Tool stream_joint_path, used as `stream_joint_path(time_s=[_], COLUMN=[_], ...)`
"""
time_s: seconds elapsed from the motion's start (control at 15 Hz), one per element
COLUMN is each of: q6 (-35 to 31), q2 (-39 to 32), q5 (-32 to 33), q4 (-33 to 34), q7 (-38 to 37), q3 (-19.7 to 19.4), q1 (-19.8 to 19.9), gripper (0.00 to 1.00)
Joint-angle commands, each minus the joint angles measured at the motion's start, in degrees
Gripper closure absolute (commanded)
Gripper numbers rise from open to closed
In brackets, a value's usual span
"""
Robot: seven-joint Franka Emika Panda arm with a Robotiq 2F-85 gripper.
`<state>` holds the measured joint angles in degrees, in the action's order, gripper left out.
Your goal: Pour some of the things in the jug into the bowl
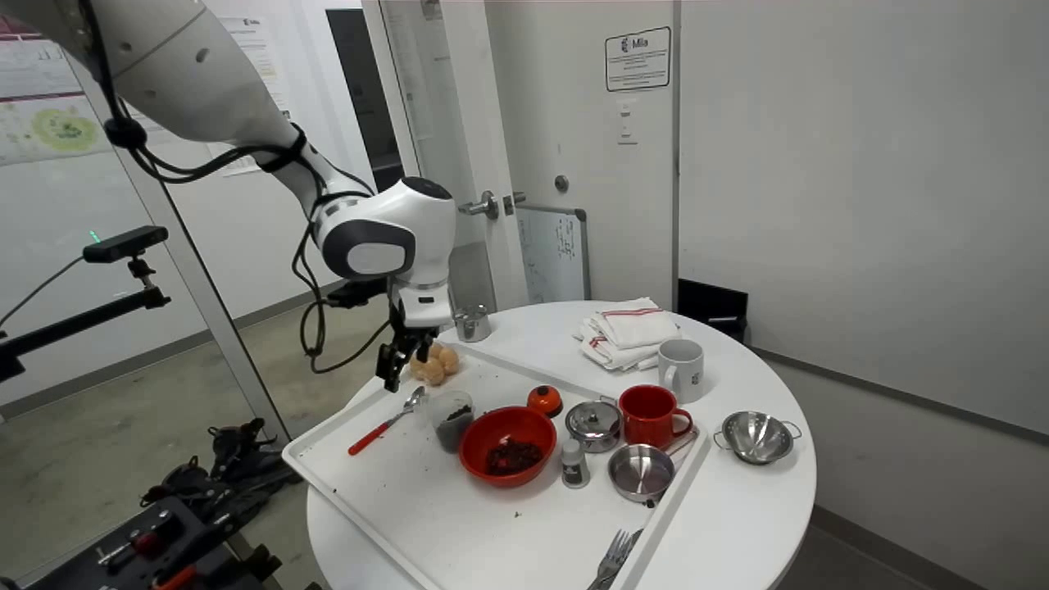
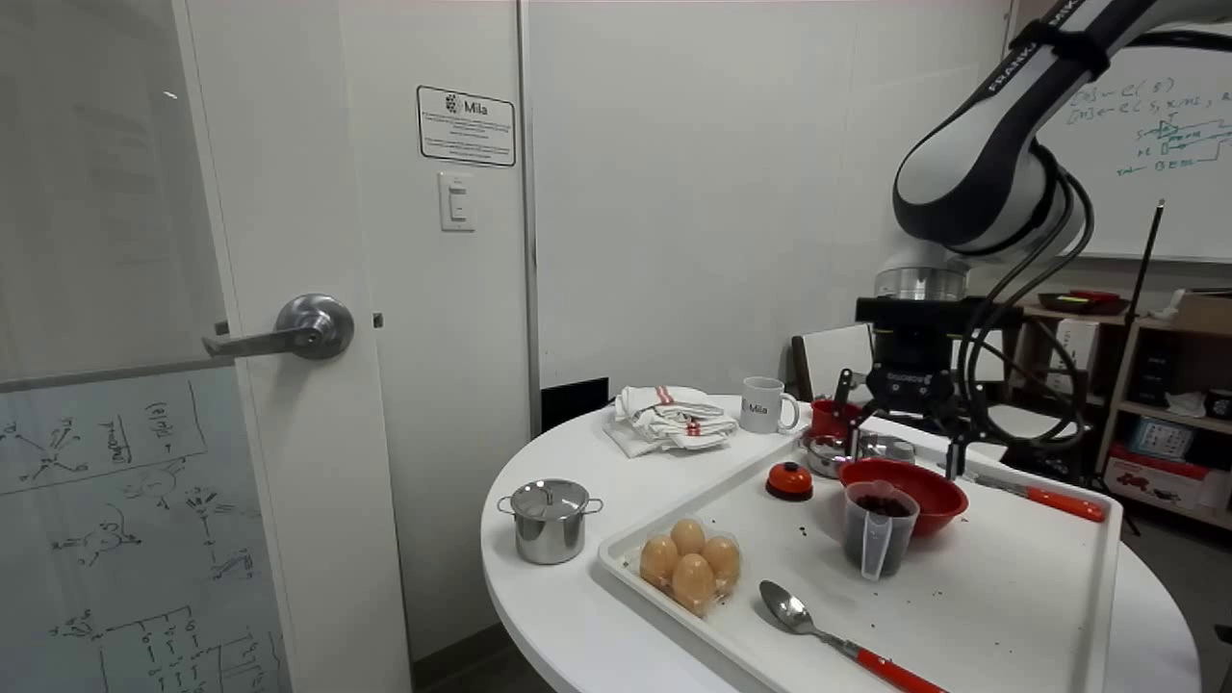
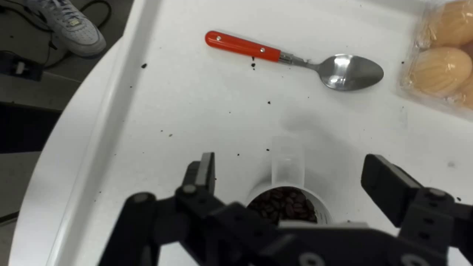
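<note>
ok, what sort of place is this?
Likely a robotics lab or research office: there's a white-and-black jointed robot arm, a black-bordered white wall sign reading "Mila", and a large white board bearing handwriting.

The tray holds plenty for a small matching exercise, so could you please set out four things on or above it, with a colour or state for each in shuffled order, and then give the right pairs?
Things
1. jug
2. bowl
3. spoon
4. gripper

Colours and states
A. wide, round and red
B. open, holding nothing
C. see-through, with dark beans inside
D. lying down, red-handled

Right pairs: 1-C, 2-A, 3-D, 4-B
</note>
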<state>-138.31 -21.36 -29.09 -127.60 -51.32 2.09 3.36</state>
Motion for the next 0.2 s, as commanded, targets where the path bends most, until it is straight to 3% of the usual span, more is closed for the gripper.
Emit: stream_joint_path(time_s=[0.0, 0.13], q6=[2.89, 5.55], q2=[1.24, 3.1], q5=[-0.77, -1.13], q4=[0.1, -0.13], q7=[2.88, 5.86], q3=[-1.56, -2.09], q1=[-0.37, 0.84], gripper=[0.0, 0.0])
